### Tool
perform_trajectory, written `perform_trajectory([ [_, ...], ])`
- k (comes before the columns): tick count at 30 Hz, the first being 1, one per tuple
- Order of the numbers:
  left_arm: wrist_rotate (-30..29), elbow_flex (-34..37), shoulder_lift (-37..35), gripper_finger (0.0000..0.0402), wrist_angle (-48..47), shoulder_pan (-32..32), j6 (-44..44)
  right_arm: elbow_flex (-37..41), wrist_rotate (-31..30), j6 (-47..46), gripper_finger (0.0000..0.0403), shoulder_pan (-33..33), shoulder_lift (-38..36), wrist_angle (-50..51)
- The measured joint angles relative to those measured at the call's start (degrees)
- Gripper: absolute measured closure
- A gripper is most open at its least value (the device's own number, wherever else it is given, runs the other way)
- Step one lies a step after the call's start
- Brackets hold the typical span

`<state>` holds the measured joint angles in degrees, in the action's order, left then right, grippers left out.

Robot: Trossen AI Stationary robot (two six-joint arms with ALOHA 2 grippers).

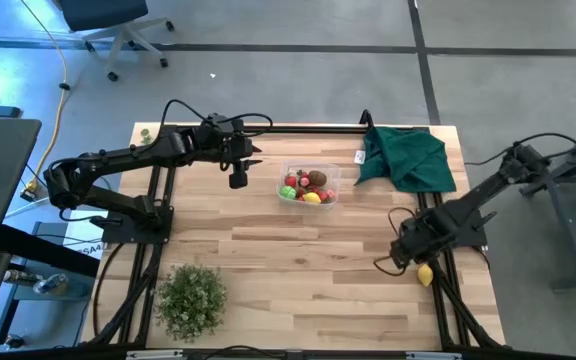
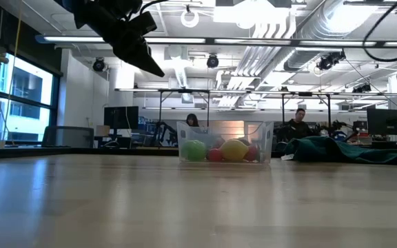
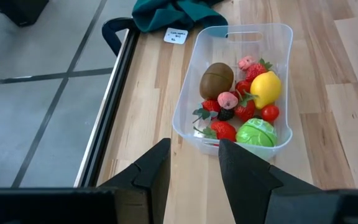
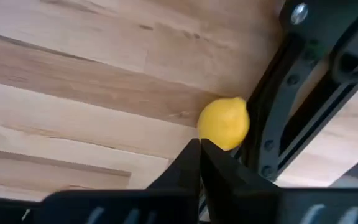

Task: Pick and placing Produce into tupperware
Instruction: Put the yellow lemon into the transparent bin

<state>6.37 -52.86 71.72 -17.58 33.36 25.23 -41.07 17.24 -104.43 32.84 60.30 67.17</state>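
Stray lemon (image 4: 224,123) lies ungrasped just ahead of the closed right end effector (image 4: 200,147).

It rests on the counter (image 1: 298,260) against the arm's base frame, well apart from the tupperware (image 3: 272,43), where the other produce (image 3: 241,106) already sits. The fingers have met on nothing, so a good grasp likely means reopening, moving forward to straddle the fruit, then closing. The left end effector (image 3: 192,163) hovers partly open beside the tub.

1. Bare desk (image 1: 298,260) lies open between the tupperware (image 1: 309,187) and the bushy plant (image 1: 190,298).
2. The green cloth (image 1: 408,157) blocks the far right corner.
3. A lemon (image 4: 224,123) sits against the right arm's frame.
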Motion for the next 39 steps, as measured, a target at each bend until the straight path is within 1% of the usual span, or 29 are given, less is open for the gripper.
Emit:
perform_trajectory([
  [4, 0.0, 0.0, 0.0, 0.0277, 0.0, 0.0, 0.0, 0.9, -0.1, -7.0, 0.0402, 4.2, 2.3, -3.1],
  [10, 0.0, 0.0, 0.0, 0.0277, 0.0, 0.0, 0.0, 0.7, -0.1, -11.1, 0.0403, 8.2, 7.3, -3.9],
  [20, 0.0, 0.0, 0.0, 0.0277, 0.0, 0.0, 0.0, 0.7, 0.7, -11.3, 0.0403, 11.8, 16.3, -2.4],
  [25, 0.0, 0.0, 0.0, 0.0277, 0.0, 0.0, 0.0, 0.7, 4.0, -12.6, 0.0403, 13.5, 20.0, -2.4],
  [30, 0.0, 0.0, 0.0, 0.0277, 0.0, 0.0, 0.0, 0.7, 4.4, -15.0, 0.0403, 15.6, 21.8, -4.1],
  [34, 0.0, 0.0, 0.0, 0.0277, 0.0, 0.0, 0.0, 0.7, 5.9, -18.2, 0.0403, 17.2, 21.9, -7.5],
  [39, 0.0, 0.0, 0.0, 0.0277, 0.0, 0.0, 0.0, 0.7, 6.2, -22.0, 0.0403, 19.2, 21.9, -8.0],
])
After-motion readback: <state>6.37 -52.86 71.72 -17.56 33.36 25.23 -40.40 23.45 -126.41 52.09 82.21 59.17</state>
